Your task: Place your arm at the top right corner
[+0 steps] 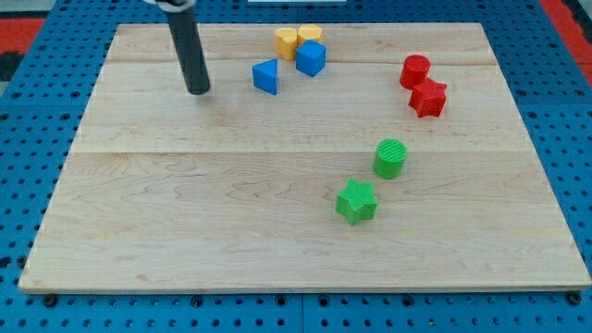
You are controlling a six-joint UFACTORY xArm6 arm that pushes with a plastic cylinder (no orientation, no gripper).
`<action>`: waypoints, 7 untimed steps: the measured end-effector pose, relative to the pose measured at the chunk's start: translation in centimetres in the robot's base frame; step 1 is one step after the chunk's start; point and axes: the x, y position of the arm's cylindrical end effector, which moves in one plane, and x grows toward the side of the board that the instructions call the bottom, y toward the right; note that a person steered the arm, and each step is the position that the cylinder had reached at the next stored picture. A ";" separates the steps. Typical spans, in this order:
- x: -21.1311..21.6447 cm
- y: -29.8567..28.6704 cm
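Note:
My tip (198, 91) rests on the wooden board (185, 213) in its upper left part, left of the blue triangular block (266, 77) and apart from it. A blue cube (312, 58) sits just right of that block, touching two yellow blocks (286, 42) (310, 35) near the view's top edge. A red cylinder (415, 71) and a red star block (428, 98) lie toward the upper right. A green cylinder (390, 158) and a green star block (356, 202) lie right of centre.
The board lies on a blue perforated surface (28, 111). A red patch (564, 18) shows at the view's top right, beyond the board's corner.

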 end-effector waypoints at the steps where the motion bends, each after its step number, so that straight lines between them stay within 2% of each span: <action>1: -0.6 7.2; 2: 0.3 8.5; 3: -3.7 8.3; 4: -3.5 8.4; 5: 2.0 8.0; 7: 3.7 7.4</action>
